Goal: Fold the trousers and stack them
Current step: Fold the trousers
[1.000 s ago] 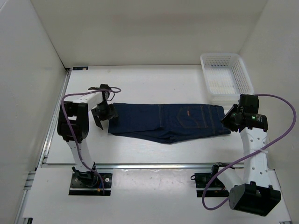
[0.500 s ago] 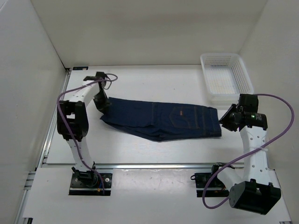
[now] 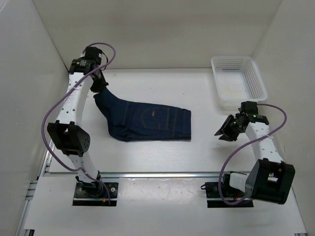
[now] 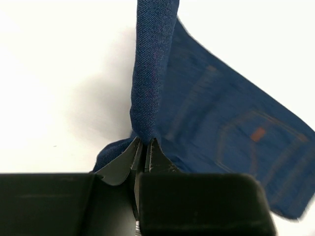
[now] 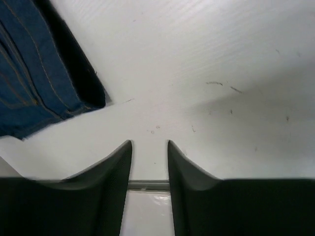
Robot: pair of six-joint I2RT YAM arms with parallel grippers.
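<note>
Denim trousers (image 3: 147, 120) pinched in left fingers (image 4: 120, 167), plain only in wrist view.

The left arm stretches toward the far-left corner, its left hand (image 3: 100, 84) pinched tight on an edge of the trousers (image 3: 147, 120), while the right arm bends inward, its right hand (image 3: 221, 133) angled down, fingers parted.

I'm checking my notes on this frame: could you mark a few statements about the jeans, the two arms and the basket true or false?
1. The left gripper has its jaws clamped on the trousers. True.
2. The right gripper holds the waist end. False: its jaws stand apart, empty, off the cloth.
3. The trousers lie in the basket. False: they lie on the table, left of it.
4. An orange-tan mark shows on the trousers. True.
</note>
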